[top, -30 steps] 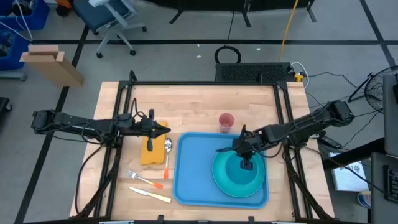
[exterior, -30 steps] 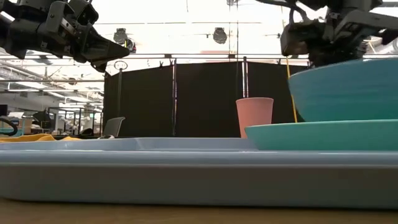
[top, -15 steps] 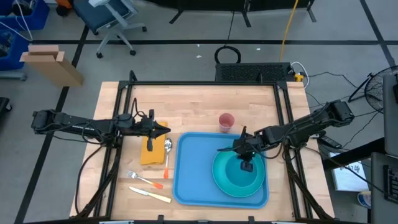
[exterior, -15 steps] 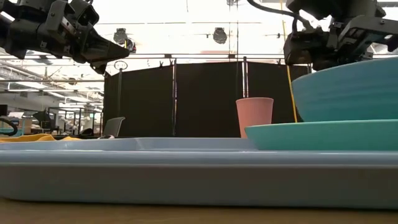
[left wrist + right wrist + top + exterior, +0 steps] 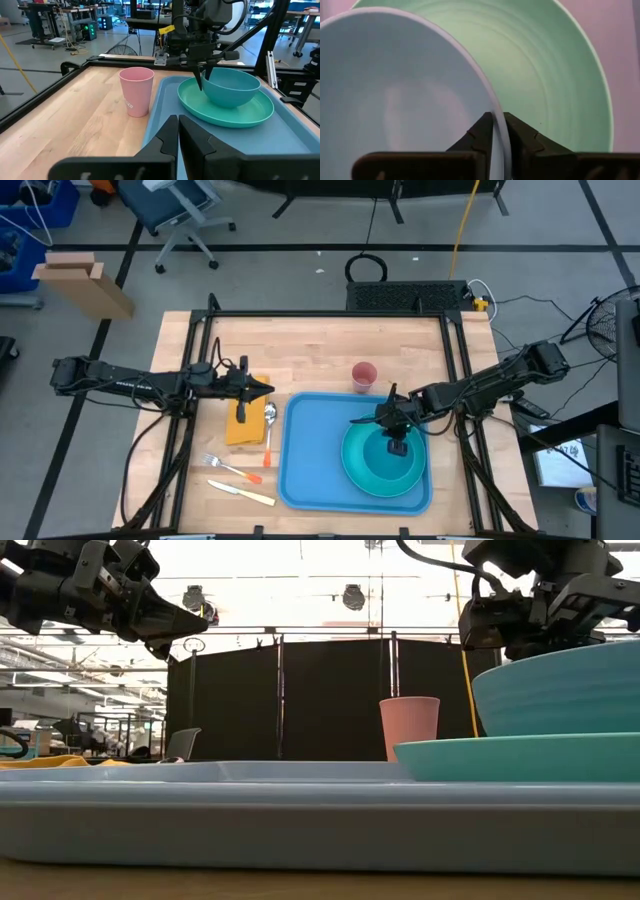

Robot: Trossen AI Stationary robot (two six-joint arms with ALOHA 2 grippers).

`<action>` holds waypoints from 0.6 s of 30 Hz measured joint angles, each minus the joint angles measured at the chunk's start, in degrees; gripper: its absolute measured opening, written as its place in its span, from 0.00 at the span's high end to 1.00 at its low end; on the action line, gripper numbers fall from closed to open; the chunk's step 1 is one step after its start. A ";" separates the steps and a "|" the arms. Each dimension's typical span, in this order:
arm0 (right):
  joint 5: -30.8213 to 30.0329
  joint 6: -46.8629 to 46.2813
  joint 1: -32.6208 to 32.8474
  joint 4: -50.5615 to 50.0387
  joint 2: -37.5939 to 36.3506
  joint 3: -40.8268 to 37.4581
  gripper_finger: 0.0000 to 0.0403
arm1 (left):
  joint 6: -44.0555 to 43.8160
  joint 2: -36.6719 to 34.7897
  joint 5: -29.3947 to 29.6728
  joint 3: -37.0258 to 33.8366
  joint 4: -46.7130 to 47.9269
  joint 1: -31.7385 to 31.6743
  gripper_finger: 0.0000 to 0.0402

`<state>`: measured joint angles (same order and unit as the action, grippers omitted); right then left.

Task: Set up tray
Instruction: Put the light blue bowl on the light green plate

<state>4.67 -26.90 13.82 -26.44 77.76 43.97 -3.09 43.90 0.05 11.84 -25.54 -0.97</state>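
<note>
**Holding bowl rim over plate**

Right gripper (image 5: 392,423) pinches bowl (image 5: 383,457) rim; bowl sits level on plate (image 5: 403,478), plate in tray (image 5: 312,450). Cup (image 5: 364,376) outside, just beside the tray. Left gripper (image 5: 262,389) closed, empty, above napkin (image 5: 244,425). Low view crops the bowl.

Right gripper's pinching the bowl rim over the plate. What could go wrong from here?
1. The right gripper holds the bowl by one thin edge only; it may twist or slip and drop onto the plate.
2. The bowl sits level on the plate, but a tug while letting go may leave it rocking or sliding across the tray.
3. The pink cup stands close beside the tray; a wide retreat might tip it.
</note>
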 joint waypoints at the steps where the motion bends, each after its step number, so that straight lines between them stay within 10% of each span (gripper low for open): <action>1: 0.00 0.12 0.00 0.01 0.00 0.00 0.90 | 0.00 0.00 0.00 0.00 0.02 0.00 0.96; 18: 0.25 0.14 0.00 1.01 -5.20 0.00 0.71 | -0.13 0.00 -0.02 0.00 0.02 0.00 0.96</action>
<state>4.92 -26.76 13.82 -25.43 72.55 43.97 -3.22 43.90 0.03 11.84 -25.52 -0.97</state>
